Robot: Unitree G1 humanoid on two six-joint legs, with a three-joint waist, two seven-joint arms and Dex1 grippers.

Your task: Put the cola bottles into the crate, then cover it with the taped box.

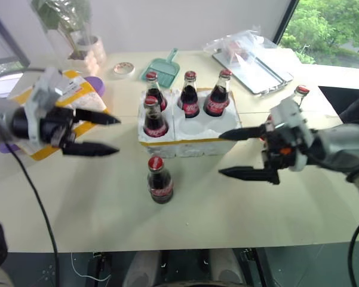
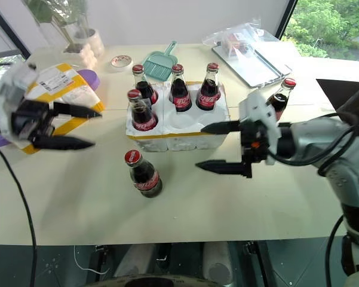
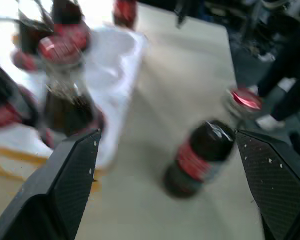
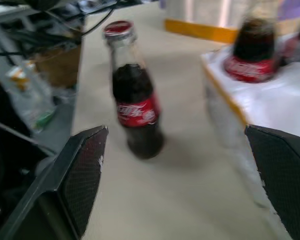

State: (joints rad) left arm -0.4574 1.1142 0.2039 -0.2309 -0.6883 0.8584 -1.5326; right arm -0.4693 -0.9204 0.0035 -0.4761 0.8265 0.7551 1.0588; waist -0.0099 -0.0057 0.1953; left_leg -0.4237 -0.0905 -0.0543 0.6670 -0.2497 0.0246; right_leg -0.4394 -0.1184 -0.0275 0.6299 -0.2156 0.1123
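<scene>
Dark cola fills the nearest bottle [image 1: 160,180], which is left upright on the bare bench [image 1: 95,209] just in front of the crate [image 1: 188,139], presumably the next to be picked up. Level with it, the left tool [image 1: 97,133] and the right tool [image 1: 246,153] are held on either side, each with its fingers spread wide and nothing gripped, so a grasp is judged not yet begun. Four bottles are seated in the crate's wells: one at the front left [image 1: 155,118] and three along the back row [image 1: 190,94]; two front wells are seen open. A sixth bottle [image 1: 299,94] is partly hidden behind the right arm. The taped box [image 1: 71,95] is set aside behind the left tool. Beyond, a teal dustpan [image 1: 163,67], a tape roll [image 1: 123,69], a bagged tray [image 1: 251,60] and a potted plant [image 1: 77,30] are arranged, none blocking the crate.
</scene>
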